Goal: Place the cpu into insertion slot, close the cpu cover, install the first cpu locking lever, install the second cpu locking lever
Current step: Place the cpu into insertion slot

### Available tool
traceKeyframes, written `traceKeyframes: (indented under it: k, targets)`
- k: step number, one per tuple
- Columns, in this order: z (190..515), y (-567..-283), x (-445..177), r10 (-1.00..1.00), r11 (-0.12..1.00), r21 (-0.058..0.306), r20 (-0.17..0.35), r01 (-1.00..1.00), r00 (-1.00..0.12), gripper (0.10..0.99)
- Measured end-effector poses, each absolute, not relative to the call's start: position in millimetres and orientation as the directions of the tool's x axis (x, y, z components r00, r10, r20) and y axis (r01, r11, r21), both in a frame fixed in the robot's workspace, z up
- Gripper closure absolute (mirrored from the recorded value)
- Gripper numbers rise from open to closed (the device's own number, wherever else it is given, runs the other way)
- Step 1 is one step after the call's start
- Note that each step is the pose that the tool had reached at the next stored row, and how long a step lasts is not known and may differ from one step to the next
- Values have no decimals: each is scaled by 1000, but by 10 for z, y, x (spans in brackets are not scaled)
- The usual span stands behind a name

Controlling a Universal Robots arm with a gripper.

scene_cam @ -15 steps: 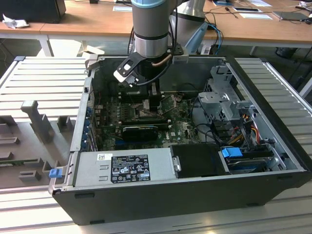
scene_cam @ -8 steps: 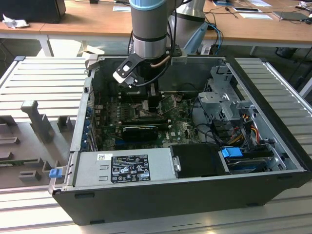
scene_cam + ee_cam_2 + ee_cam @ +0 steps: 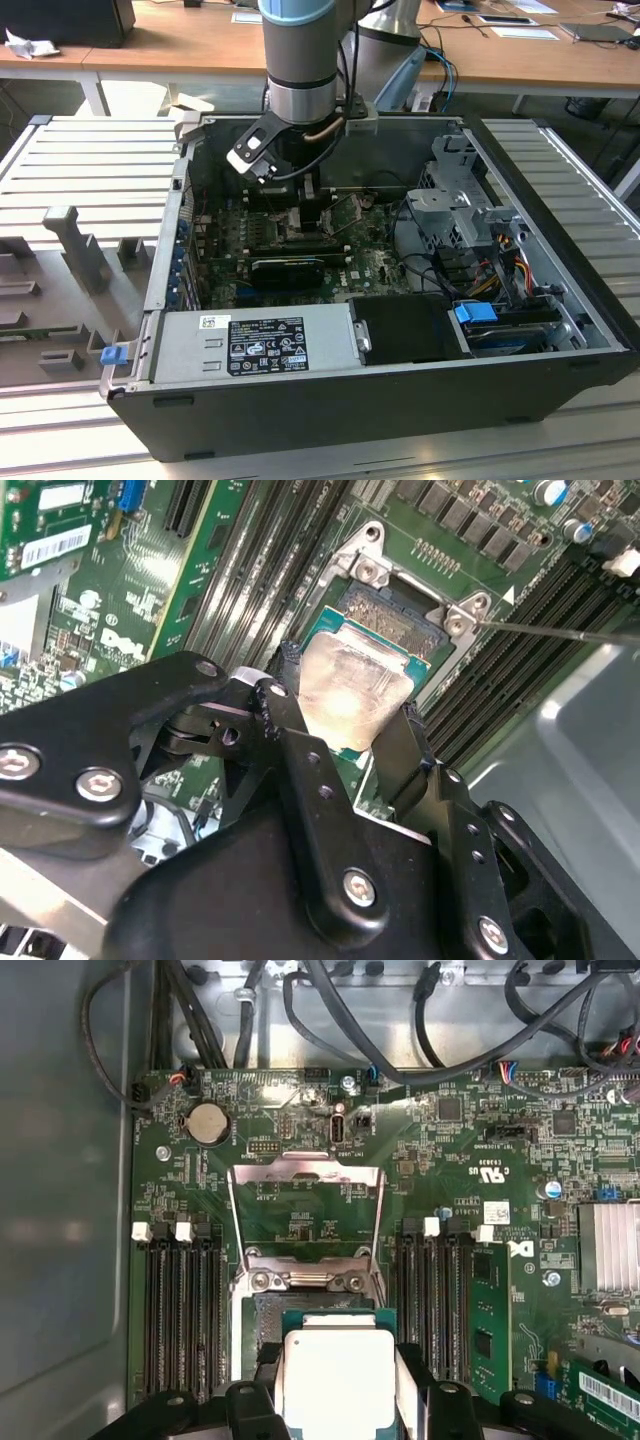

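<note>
Hand [image 3: 350, 708] fingers pinch the cpu [image 3: 345, 685] by two sides, closed only as far as the chip lets them, and hold it right over the insertion slot [image 3: 395, 620]; I cannot tell if it sits in yet. Just past it the cpu cover [image 3: 305, 1172] stands flipped open, so I think closing it and both levers are left. Farther off, the arm [image 3: 300, 60] reaches straight down into the computer case [image 3: 400, 410].
</note>
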State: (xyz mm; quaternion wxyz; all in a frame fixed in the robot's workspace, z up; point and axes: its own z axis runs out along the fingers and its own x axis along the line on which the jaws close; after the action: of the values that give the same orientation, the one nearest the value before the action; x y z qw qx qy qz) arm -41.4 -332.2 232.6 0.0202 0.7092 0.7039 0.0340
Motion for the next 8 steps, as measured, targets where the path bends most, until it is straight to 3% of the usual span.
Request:
traceKeyframes:
  k: [8]
  targets:
    - [2157, -3264, -428, 1000, -11, 77, 20, 997, 9, 557]
